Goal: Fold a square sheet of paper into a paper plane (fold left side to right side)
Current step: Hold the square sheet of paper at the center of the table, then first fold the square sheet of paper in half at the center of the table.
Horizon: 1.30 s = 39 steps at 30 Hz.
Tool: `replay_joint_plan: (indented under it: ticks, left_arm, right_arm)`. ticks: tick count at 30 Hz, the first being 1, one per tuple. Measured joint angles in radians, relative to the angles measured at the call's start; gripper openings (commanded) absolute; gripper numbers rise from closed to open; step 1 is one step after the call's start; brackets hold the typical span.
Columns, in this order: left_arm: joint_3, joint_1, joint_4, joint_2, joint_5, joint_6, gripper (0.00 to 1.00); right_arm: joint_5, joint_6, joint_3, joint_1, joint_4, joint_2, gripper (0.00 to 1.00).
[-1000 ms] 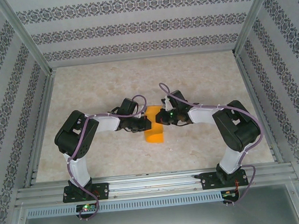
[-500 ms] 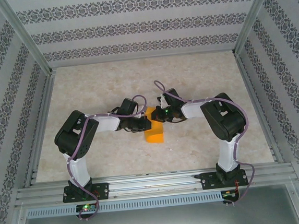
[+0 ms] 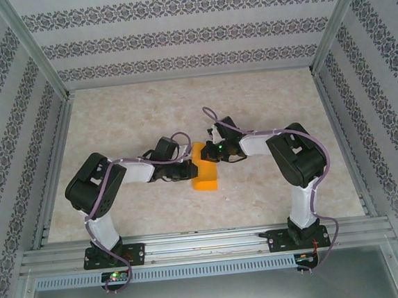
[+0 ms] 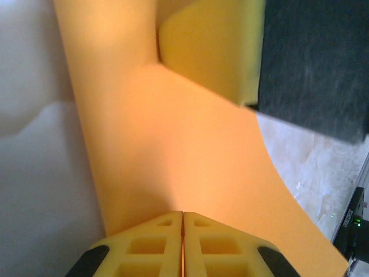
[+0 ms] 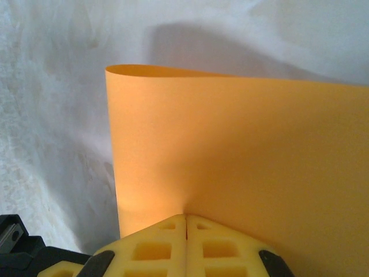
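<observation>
here, left jaws and right jaws each shut and pressing on the square sheet of paper [image 3: 205,178]

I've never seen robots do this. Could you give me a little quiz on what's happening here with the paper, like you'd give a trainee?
1. True or false: the orange sheet lies flat and untouched on the table.
2. Which presses on the sheet: A) the left gripper alone, B) the right gripper alone, C) both?
3. Fill in: the fingers of the grippers are coloured ____.

Key: 1 false, it is lifted and curved; 2 C; 3 yellow.
</observation>
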Motion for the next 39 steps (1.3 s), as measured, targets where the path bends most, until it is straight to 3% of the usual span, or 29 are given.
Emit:
replay_joint_plan:
  ticks: [15, 24, 32, 39]
  left_arm:
    - [-0.183, -0.042, 0.047, -0.144, -0.012, -0.059, 0.10]
    - [-0.130, -0.050, -0.182, -0.233, -0.050, -0.064, 0.11]
    - [0.034, -0.050, -0.184, -0.139, -0.035, -0.045, 0.10]
    - [0.047, -0.050, -0.176, -0.028, -0.028, -0.034, 0.10]
  right_arm:
    - [-0.011, -0.044, 0.020, -0.006, -0.019, 0.011, 0.00]
    - [-0.011, -0.062, 0.019, -0.006, -0.018, 0.011, 0.00]
    - [-0.011, -0.062, 0.016, -0.006, -0.013, 0.011, 0.00]
    - [-0.011, -0.062, 0.015, -0.006, -0.011, 0.010, 0.00]
